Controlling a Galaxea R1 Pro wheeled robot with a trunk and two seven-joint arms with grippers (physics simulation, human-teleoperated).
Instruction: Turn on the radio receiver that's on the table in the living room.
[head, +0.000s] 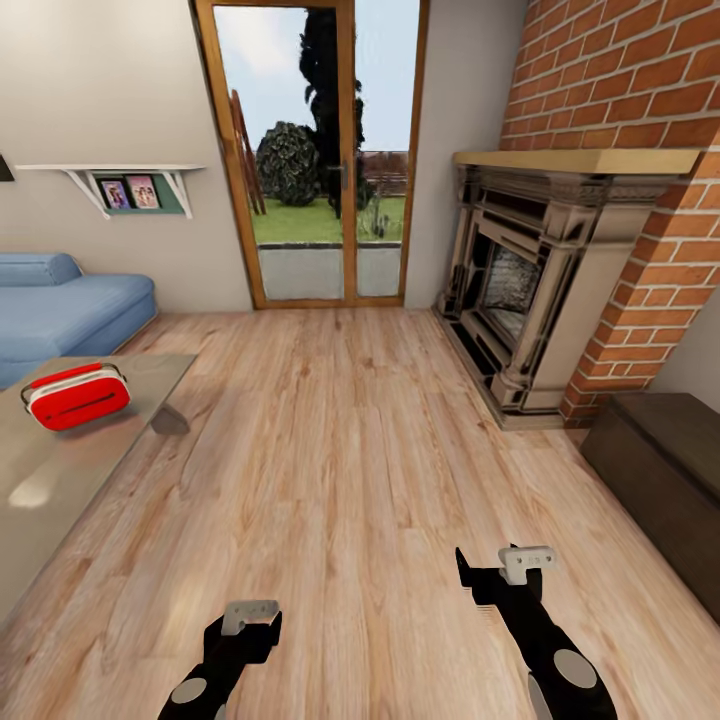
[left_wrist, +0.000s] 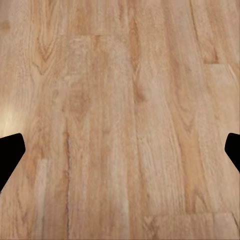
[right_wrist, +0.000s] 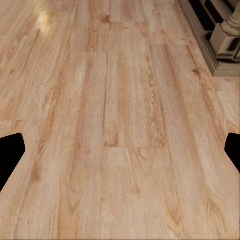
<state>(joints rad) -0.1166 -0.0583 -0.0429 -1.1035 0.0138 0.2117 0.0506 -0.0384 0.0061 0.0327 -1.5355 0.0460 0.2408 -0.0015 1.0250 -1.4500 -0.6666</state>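
Observation:
The red-and-white radio receiver (head: 77, 396) lies on the glossy grey table (head: 60, 490) at the left of the head view, near the table's far right corner. Its thin wire handle shows; its dial is not visible. Both arms hang low over the wood floor, well apart from the table. My left gripper (head: 252, 625) is open with nothing in it, and its dark fingertips (left_wrist: 10, 152) stand wide apart over bare planks. My right gripper (head: 497, 575) is open too, its fingertips (right_wrist: 11, 152) spread over the floor.
A blue sofa (head: 60, 305) stands behind the table. A brick fireplace (head: 530, 290) fills the right wall, with a dark wooden bench (head: 665, 470) beside it. A glass door (head: 320, 150) lies straight ahead. Wood floor (head: 350, 450) stretches between.

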